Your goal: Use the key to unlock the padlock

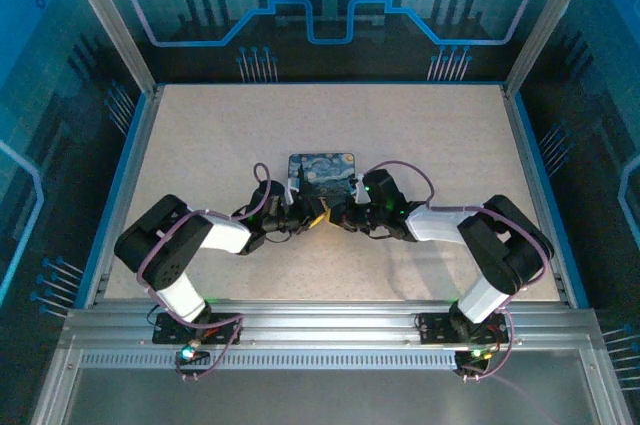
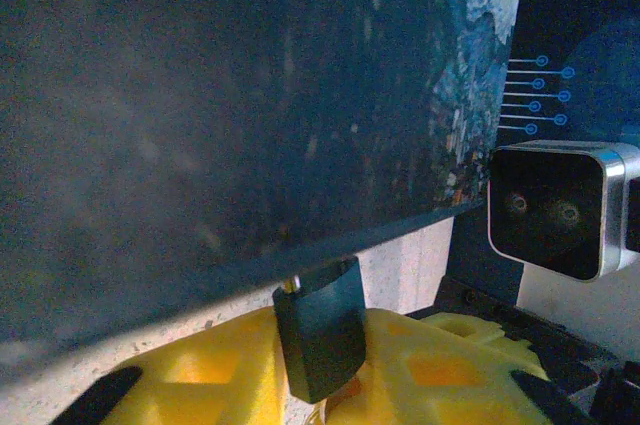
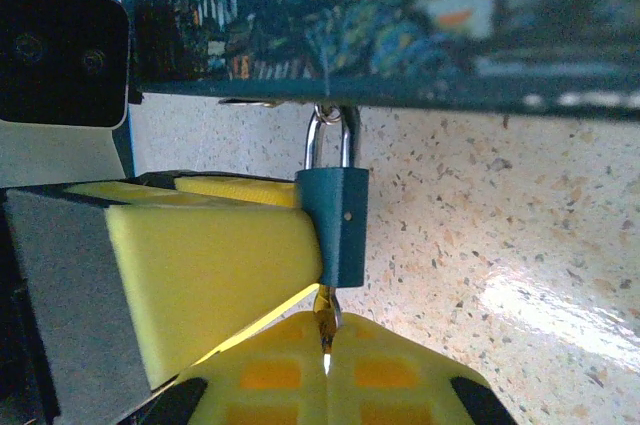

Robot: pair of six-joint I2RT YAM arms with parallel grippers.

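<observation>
The small blue-grey padlock hangs by its silvery shackle from the front edge of the dark blue swirl-patterned box. My left gripper is closing on the padlock, with its yellow fingers on both sides of the body. My right gripper is shut on the thin brass key, whose tip sits in the bottom of the padlock. In the top view the left gripper and the right gripper meet just in front of the box.
The box stands mid-table on the speckled tabletop. The right arm's wrist camera sits close to the right of the padlock. Metal frame posts and blue walls ring the table.
</observation>
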